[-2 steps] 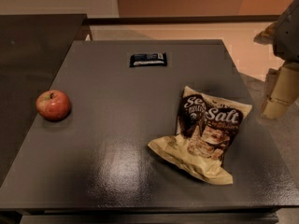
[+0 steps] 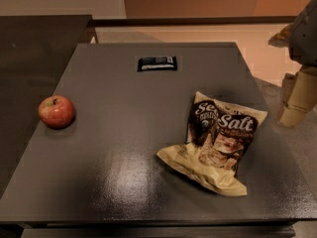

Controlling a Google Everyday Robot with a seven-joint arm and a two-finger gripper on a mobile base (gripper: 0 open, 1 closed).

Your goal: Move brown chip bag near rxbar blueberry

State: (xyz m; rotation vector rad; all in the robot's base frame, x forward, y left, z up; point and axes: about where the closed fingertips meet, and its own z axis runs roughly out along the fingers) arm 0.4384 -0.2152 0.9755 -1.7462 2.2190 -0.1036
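The brown chip bag [image 2: 218, 142], tan and dark brown with white "Sea Salt" lettering, lies flat on the dark grey table [image 2: 124, 133], right of centre and toward the front. The rxbar blueberry [image 2: 157, 63], a small dark navy bar, lies near the table's back edge at centre, well apart from the bag. The gripper [image 2: 297, 100] hangs at the right edge of the camera view, beyond the table's right side and to the right of the bag, touching nothing.
A red apple [image 2: 56, 111] sits near the table's left edge. A second dark table [image 2: 39, 48] adjoins on the left. Light tan floor lies beyond the table's back and right edges.
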